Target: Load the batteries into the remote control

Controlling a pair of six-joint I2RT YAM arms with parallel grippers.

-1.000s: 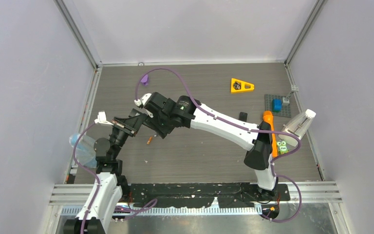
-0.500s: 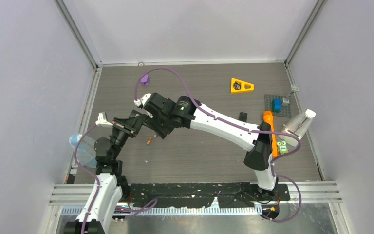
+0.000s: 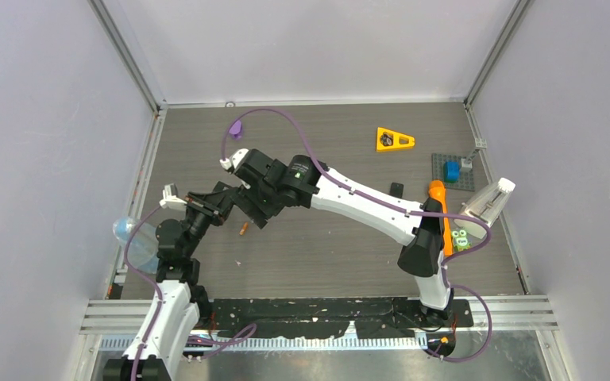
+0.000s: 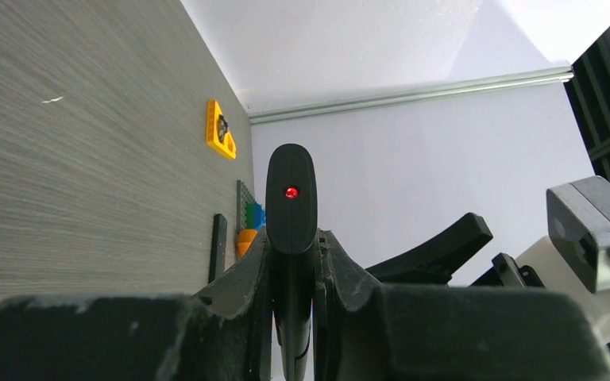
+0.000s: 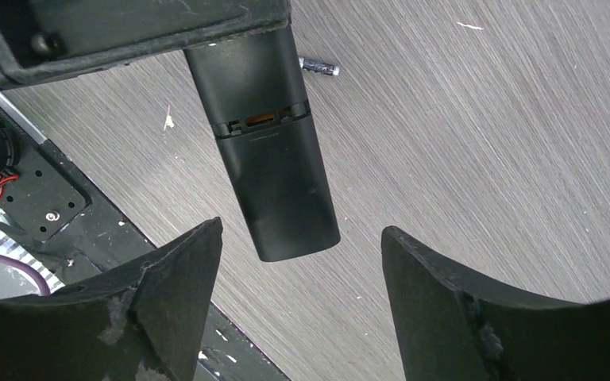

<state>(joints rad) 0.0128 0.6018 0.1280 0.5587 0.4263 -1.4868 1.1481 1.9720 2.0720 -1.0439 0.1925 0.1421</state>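
My left gripper (image 4: 292, 238) is shut on the black remote control (image 4: 291, 198), which sticks out past its fingers with a red dot on its face. In the right wrist view the remote control (image 5: 274, 182) hangs above the table, and a narrow gap across its back shows orange inside. My right gripper (image 5: 300, 238) is open. Its fingers stand on either side of the remote's free end without touching it. One dark-tipped battery (image 5: 318, 67) lies on the table beyond the remote. From above, an orange battery (image 3: 243, 229) lies just below both grippers (image 3: 234, 205).
A small black piece (image 3: 397, 189), a long orange stick (image 3: 438, 208), an orange wedge (image 3: 395, 140) and a grey baseplate (image 3: 465, 181) carrying a blue brick stand at the right. A green toy (image 3: 461, 236) lies near the right arm. A clear bottle (image 3: 127, 234) sits at the left edge.
The right gripper's jaws have spread apart around the remote's end. The left wrist has shifted slightly to the right. The left gripper keeps its hold.
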